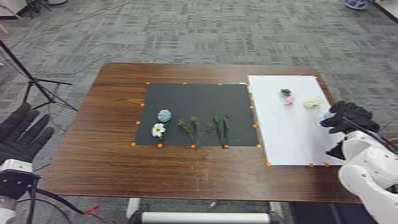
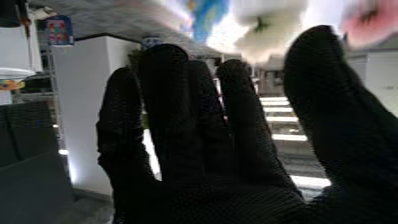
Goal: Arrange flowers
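My right hand (image 1: 349,116) is over the right edge of the white board, beside a blue flower (image 1: 328,115) that it partly hides. In the right wrist view the hand (image 2: 195,165) has straight fingers, apart from the blue flower (image 2: 210,17), a cream flower (image 2: 271,30) and a pink flower (image 2: 371,20). On the white board lie the cream flower (image 1: 312,102), the pink flower (image 1: 289,100) and a dark green piece (image 1: 285,92). The black mat holds a pale blue flower (image 1: 164,115), a white flower (image 1: 158,130) and green stems (image 1: 221,129). My left hand (image 1: 22,137) is open, left of the table.
The black mat (image 1: 195,97) and the white board (image 1: 289,145) lie side by side on the brown table (image 1: 115,170), with orange markers along their edges. A black tripod (image 1: 34,79) stands on the floor at the left.
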Robot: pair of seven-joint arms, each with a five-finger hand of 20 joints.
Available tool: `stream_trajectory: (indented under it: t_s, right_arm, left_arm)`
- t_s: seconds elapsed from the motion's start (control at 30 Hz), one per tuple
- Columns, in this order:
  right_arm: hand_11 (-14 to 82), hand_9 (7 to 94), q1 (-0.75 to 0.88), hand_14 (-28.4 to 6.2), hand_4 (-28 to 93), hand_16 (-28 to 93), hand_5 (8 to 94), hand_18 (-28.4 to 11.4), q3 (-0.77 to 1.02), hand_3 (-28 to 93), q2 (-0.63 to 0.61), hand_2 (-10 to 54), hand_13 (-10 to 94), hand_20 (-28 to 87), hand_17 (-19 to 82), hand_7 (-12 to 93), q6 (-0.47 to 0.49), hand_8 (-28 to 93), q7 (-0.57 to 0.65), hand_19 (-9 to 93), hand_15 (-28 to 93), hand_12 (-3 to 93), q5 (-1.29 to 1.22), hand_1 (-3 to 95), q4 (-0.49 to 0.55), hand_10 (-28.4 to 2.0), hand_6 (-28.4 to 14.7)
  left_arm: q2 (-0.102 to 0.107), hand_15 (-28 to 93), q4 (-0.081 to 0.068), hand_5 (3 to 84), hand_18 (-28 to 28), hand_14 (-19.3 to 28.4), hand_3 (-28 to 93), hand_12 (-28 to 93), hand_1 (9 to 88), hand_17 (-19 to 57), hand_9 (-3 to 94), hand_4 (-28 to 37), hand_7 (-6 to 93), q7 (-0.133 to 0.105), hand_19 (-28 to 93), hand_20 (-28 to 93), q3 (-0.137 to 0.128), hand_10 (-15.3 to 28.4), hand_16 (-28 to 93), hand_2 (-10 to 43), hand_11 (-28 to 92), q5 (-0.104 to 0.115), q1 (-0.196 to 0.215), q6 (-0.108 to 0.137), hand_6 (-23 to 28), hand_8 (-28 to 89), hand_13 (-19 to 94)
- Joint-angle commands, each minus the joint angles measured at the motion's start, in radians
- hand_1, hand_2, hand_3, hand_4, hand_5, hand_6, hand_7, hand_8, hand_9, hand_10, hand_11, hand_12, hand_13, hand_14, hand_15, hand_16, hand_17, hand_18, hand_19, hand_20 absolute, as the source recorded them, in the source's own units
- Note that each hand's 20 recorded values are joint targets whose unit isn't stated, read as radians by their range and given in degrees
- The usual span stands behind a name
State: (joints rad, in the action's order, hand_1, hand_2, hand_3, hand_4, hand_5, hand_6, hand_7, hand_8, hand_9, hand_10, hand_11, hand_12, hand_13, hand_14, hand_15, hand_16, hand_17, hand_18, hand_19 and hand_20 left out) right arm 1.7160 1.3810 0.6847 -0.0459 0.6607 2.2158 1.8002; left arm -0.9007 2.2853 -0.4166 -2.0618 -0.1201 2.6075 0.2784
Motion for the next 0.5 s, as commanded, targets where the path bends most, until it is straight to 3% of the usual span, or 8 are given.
stream_trajectory:
  t_s: [0.03, 0.17, 0.27, 0.3, 0.37, 0.43, 0.5]
  right_arm:
    - [13.1, 49.4, -0.06, -12.0, -28, 26, 51.2, -24.4, -0.068, 75, 0.015, -9.5, 59, 36, 26, 14, -0.016, -12, 0.014, 75, 65, 11.7, 0.042, 47.7, -0.065, -12.0, -2.8]
    - [14.1, 49.6, -0.07, -10.3, -28, 32, 51.3, -24.1, -0.089, 73, 0.022, -9.5, 59, 36, 27, 14, -0.057, -12, 0.028, 75, 63, 11.2, 0.06, 52.2, -0.093, -11.8, -2.6]
    - [17.6, 57.4, -0.071, -7.9, -28, 40, 54.6, -23.5, -0.102, 69, 0.022, -9.5, 60, 37, 28, 16, -0.115, -13, 0.014, 77, 61, 13.9, 0.075, 58.9, -0.111, -11.6, -1.8]
    - [19.3, 60.1, -0.069, -7.7, -28, 42, 56.2, -23.3, -0.104, 69, 0.021, -9.5, 61, 37, 29, 16, -0.131, -13, 0.01, 77, 62, 14.8, 0.071, 59.9, -0.113, -11.4, -1.6]
    - [20.4, 64.1, -0.065, -7.1, -28, 45, 59.3, -23.0, -0.108, 68, 0.019, -9.5, 62, 38, 29, 16, -0.172, -13, -0.003, 77, 63, 15.7, 0.071, 61.9, -0.115, -11.1, -1.6]
    - [19.7, 65.6, -0.049, -6.8, -28, 47, 61.5, -22.8, -0.099, 68, 0.015, -9.5, 62, 38, 30, 15, -0.191, -13, -0.029, 77, 62, 16.7, 0.069, 62.7, -0.103, -11.0, -2.1]
    - [19.4, 66.0, -0.036, -6.5, -28, 49, 62.2, -22.7, -0.092, 68, 0.013, -9.5, 62, 38, 30, 15, -0.203, -13, -0.033, 77, 61, 17.0, 0.085, 62.9, -0.085, -11.5, -2.7]
  left_arm:
    - [-0.008, 21, 0.009, 37.2, 11.1, 12.9, 68, 14, 22.9, -3.4, 30.5, -28.3, 10.0, 0.0, 15, 13, 0.001, 11.4, -1, 16.3, 12, -0.007, 0.01, 0.003, 7.1, -6, 23]
    - [-0.011, 21, 0.008, 37.2, 11.1, 12.9, 68, 14, 23.0, -3.4, 30.5, -28.3, 10.0, 0.004, 15, 13, 0.006, 11.4, -1, 16.3, 12, -0.006, 0.005, 0.011, 7.1, -6, 23]
    - [-0.012, 21, 0.009, 37.2, 11.1, 12.9, 68, 14, 23.2, -3.4, 30.5, -28.3, 10.1, 0.009, 15, 13, 0.006, 11.4, -1, 16.4, 12, -0.009, 0.006, 0.012, 7.1, -6, 23]
    - [0.003, 21, 0.009, 37.2, 11.1, 12.9, 68, 14, 23.2, -3.4, 30.5, -28.3, 10.1, -0.008, 15, 13, 0.005, 11.4, -1, 16.4, 12, 0.006, 0.019, 0.012, 7.1, -6, 23]
    - [0.002, 21, 0.01, 37.3, 11.1, 13.0, 68, 14, 23.4, -3.4, 30.5, -28.3, 10.2, -0.007, 15, 13, 0.005, 11.5, -1, 16.4, 12, 0.006, 0.023, 0.01, 7.1, -6, 23]
    - [-0.006, 21, 0.011, 37.3, 11.1, 13.0, 68, 14, 23.4, -3.4, 30.6, -28.3, 10.2, 0.0, 16, 13, 0.007, 11.5, -1, 16.4, 12, 0.0, 0.021, 0.008, 7.1, -7, 23]
    - [0.001, 21, 0.01, 37.2, 11.1, 13.0, 69, 14, 23.4, -3.4, 30.5, -28.3, 10.3, -0.002, 16, 13, 0.007, 11.4, -1, 16.3, 12, 0.004, 0.025, 0.007, 7.1, -7, 23]
